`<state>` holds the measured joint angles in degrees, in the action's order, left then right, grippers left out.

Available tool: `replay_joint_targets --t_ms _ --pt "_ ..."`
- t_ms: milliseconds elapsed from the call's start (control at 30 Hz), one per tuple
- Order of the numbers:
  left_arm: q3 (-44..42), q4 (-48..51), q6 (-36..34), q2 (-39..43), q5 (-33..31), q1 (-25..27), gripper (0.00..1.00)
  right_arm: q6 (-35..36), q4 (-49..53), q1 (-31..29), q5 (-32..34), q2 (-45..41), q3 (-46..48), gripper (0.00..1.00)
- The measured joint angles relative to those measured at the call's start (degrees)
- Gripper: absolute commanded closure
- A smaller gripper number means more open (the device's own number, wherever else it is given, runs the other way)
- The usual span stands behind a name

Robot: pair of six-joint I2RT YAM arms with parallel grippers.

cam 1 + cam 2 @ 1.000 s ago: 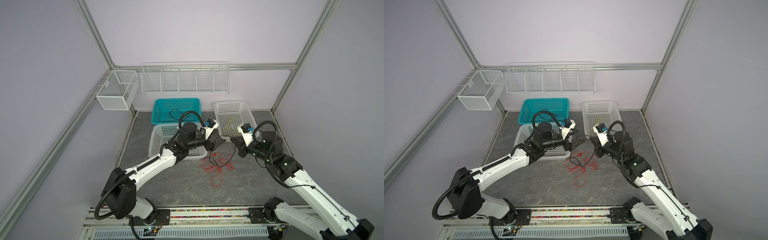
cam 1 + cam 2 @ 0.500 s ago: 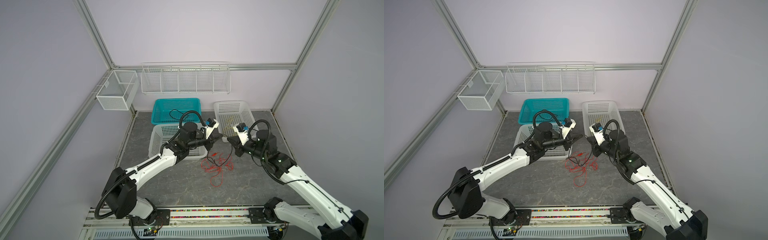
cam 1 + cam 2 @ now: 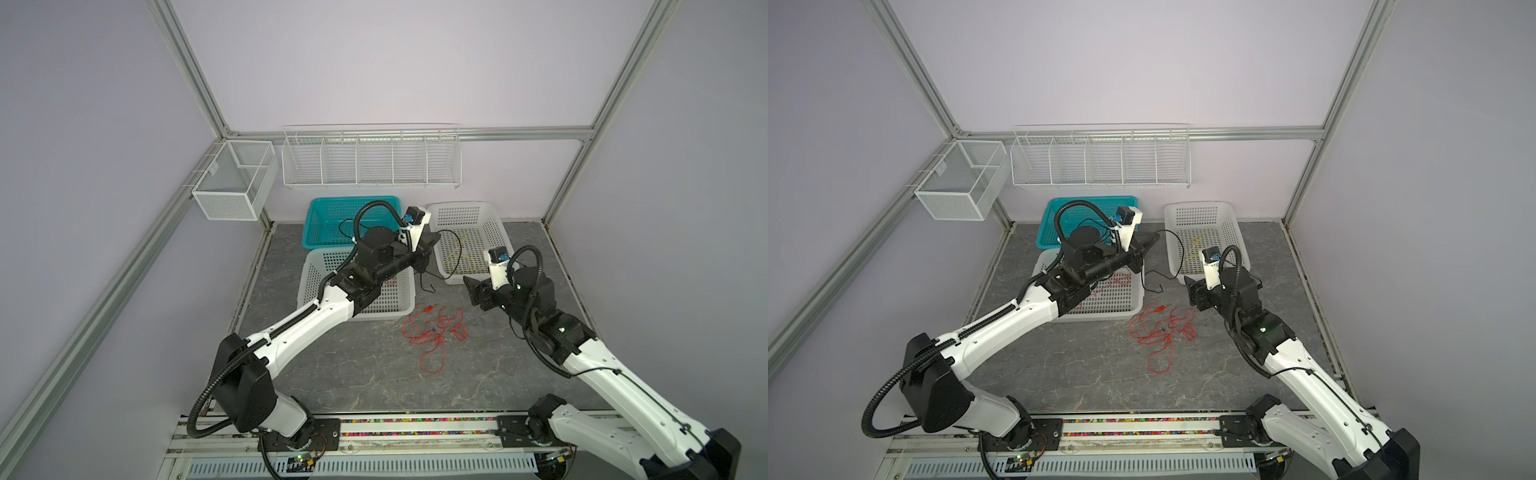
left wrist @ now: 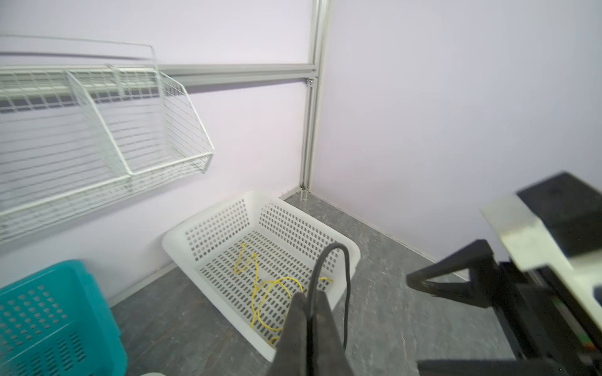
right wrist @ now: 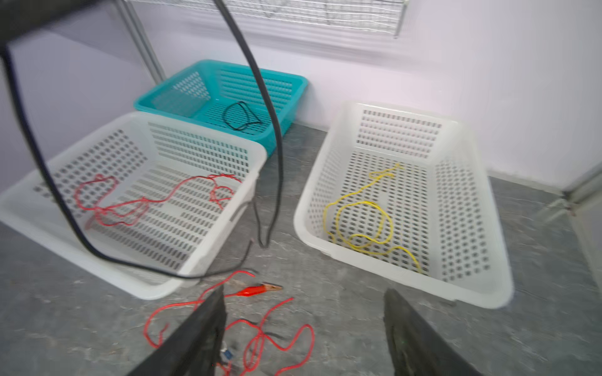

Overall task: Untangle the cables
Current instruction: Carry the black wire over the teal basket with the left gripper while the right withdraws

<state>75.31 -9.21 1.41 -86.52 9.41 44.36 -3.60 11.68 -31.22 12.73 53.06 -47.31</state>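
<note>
Landmark: the near white basket [image 3: 374,316]. Sorted red cables [image 5: 130,205] are already laid in it, and every place below is given from it.
Left gripper [image 4: 309,301]: clenched on the black cable [image 4: 346,276]. It is held high just past the basket's far corner, a height judged to be meant for drawing the strand up and clear.
Black cable: a loop is seen in both top views arching from the grip [image 3: 1180,249] and hanging down to the table just beside the basket's side wall. Whether its lower end is caught in the loose pile cannot be told.
Right gripper [image 5: 304,291]: released, with the jaws spread wide and nothing between them. It is kept well above the table, off to the right of the basket and the red tangle [image 3: 436,330], and is judged to be placed for pinning or taking a red strand.
Red tangle: spread on the table just off the basket's front corner, with a red clip [image 5: 257,289] on the side nearest the basket. It is left outside because it is not yet separated.
Teal basket [image 3: 318,226]: set directly behind the landmark. One black strand [image 5: 241,117] is already laid in it, so it is judged to be where the held cable is meant to go.
Far white basket [image 3: 500,235]: set beside the landmark across a gap of bare table, and reserved for the yellow cable [image 4: 277,286].
Progress: sorting by colour is judged partly done, with black in hand and loose red left.
</note>
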Motion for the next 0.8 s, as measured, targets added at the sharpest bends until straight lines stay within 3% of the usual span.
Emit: replay_joint_targets --t_ms 333,600,800 --pt "16.13 4.87 -1.07 -8.33 -12.7 -2.95 1.0 -2.64 1.16 0.33 9.68 -8.61 6.1 0.14" --pt "24.68 5.62 -2.08 -13.4 -16.35 -10.01 1.0 -4.61 3.72 0.37 10.16 -9.44 7.82 0.14" --pt "26.12 4.37 -3.85 -16.79 -17.97 -14.1 1.0 -6.05 3.76 0.37 8.35 -9.01 8.55 0.14"
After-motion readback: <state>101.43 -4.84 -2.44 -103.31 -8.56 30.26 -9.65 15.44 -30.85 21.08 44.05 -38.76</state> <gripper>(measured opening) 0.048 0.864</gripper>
